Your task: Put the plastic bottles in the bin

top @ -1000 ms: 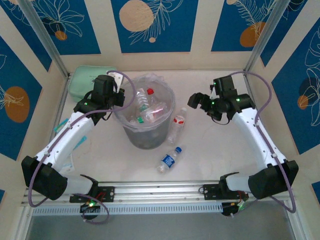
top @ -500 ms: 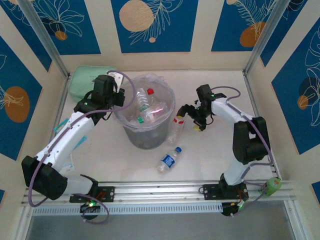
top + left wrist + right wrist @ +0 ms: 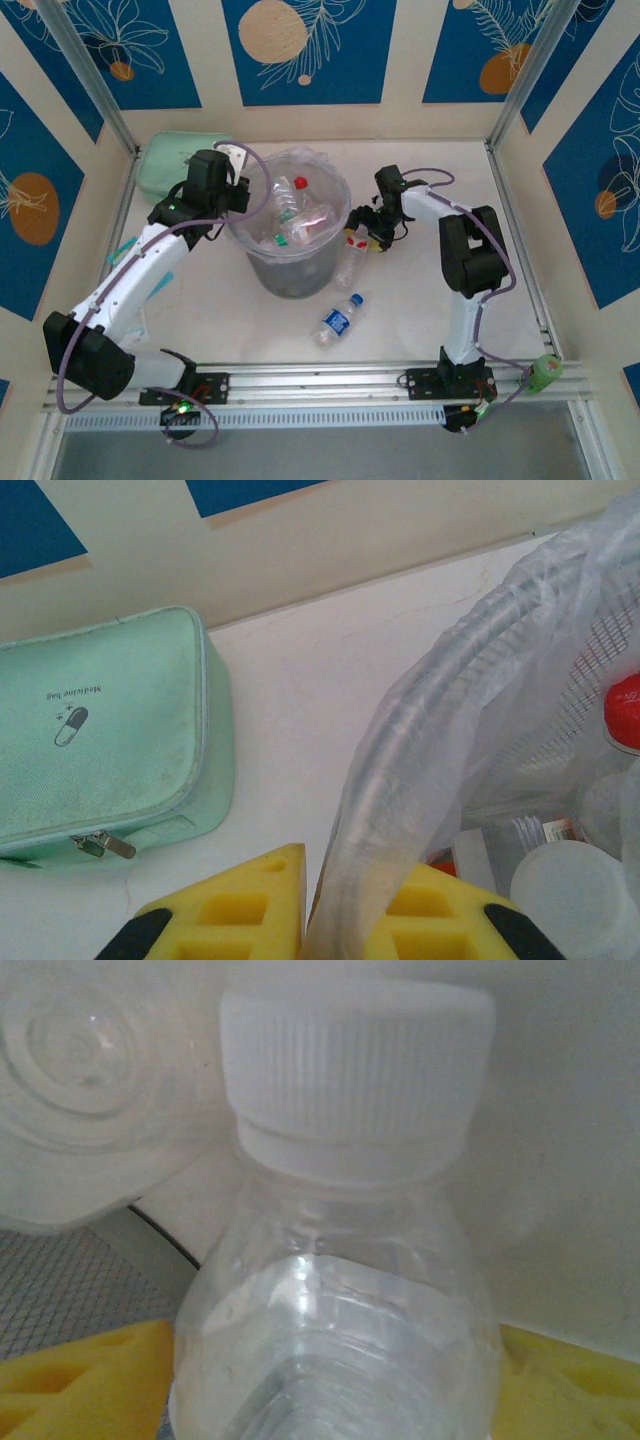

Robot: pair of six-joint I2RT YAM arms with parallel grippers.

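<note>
The bin (image 3: 290, 282), a round grey bucket lined with a clear bag, stands mid-table with several plastic bottles (image 3: 296, 216) inside. My left gripper (image 3: 240, 196) is shut on the bin's bag-covered rim (image 3: 450, 690), the film pinched between its yellow pads (image 3: 250, 910). A white-capped, red-labelled bottle (image 3: 352, 252) lies against the bin's right side. My right gripper (image 3: 364, 234) is closing on this bottle (image 3: 340, 1310), just below its cap (image 3: 355, 1070), a yellow pad at each side. A blue-labelled bottle (image 3: 338, 320) lies loose in front of the bin.
A mint-green zip pouch (image 3: 176, 165) sits at the back left, close behind the left gripper. Walls enclose the table on three sides. A green tape roll (image 3: 543, 372) rests at the front right rail. Flat packets (image 3: 128, 252) lie by the left wall.
The right arm swung left from the back right down to the red-labelled bottle beside the bin, and its jaws narrowed around the bottle. The left arm has stayed still on the rim.
</note>
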